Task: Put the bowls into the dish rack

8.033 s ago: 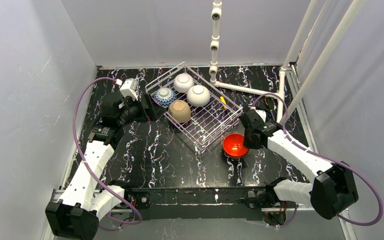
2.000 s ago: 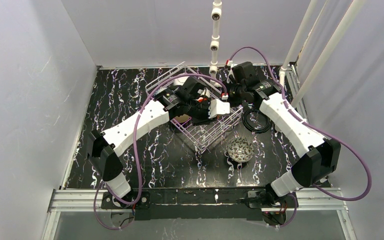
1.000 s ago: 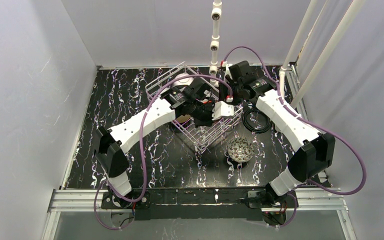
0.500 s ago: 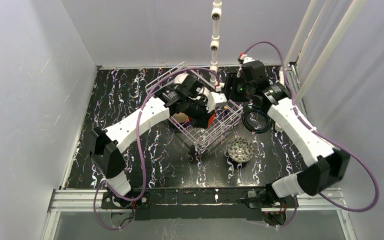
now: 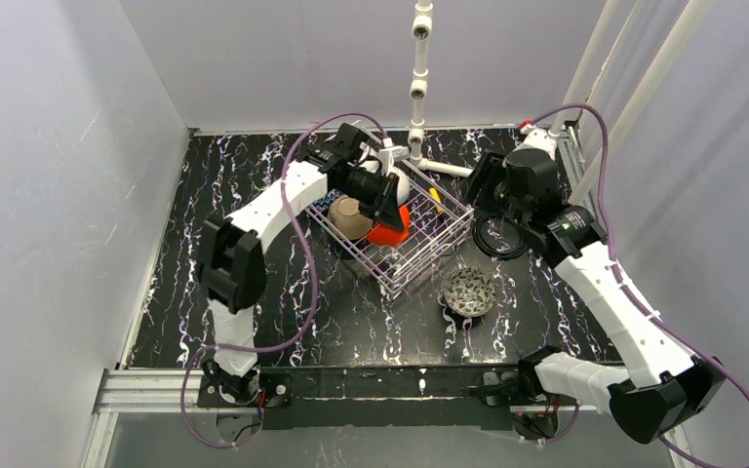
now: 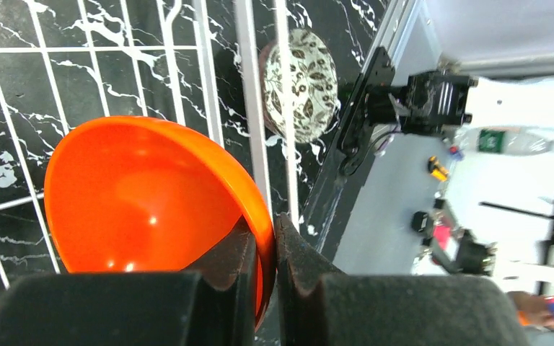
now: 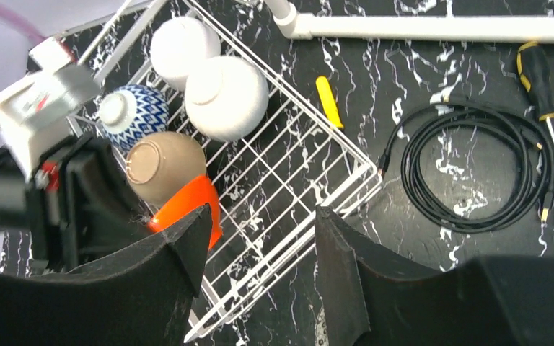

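Five bowls inside the dish rack (image 5: 439, 229) by the far edge of the black, white-veined bench (image 5: 205, 185): two white bowls (image 7: 225, 88), blue-patterned bowl (image 7: 134, 114), tan bowl (image 7: 164, 166), and red-orange bowl (image 6: 151, 202), tilted, rim pinched by left fingers (image 6: 299, 256). Leaf-patterned bowl (image 5: 468, 291) outside, toward the near right corner. Right fingers (image 7: 184, 241) spread, empty. From above, white bowls mostly hidden behind left arm (image 5: 273, 200).

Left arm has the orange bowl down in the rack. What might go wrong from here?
The left gripper pinches only the rim of the tilted red-orange bowl; released, it may roll or knock the tan bowl beside it. Its fingers sit close to the dish rack wires and may snag on withdrawal.
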You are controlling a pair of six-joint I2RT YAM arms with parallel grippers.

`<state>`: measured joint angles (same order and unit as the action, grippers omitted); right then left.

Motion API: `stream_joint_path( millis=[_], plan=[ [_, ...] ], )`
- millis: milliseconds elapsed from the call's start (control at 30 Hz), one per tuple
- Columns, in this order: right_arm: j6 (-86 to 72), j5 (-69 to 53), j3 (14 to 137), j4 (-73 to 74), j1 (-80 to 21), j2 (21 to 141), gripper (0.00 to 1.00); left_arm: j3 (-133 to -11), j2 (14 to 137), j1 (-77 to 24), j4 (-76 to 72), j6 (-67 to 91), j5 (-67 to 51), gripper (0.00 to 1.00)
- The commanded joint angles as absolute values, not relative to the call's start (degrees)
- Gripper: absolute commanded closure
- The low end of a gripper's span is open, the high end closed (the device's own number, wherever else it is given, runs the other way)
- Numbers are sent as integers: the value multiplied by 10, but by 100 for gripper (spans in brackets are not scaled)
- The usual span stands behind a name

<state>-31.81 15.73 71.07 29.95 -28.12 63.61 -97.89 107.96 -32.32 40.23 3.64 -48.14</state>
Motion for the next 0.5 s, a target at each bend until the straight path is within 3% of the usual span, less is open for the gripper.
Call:
stream_joint_path(
  millis=[0, 467],
  plan=[
    [-345, 157, 671, 285, -280, 605, 38, -1033, 1127, -314, 407, 119, -573, 100],
    [-427, 72, 573, 255, -281, 547, 44, -1009, 1183, -315, 192, 337, -614, 100]
  ],
)
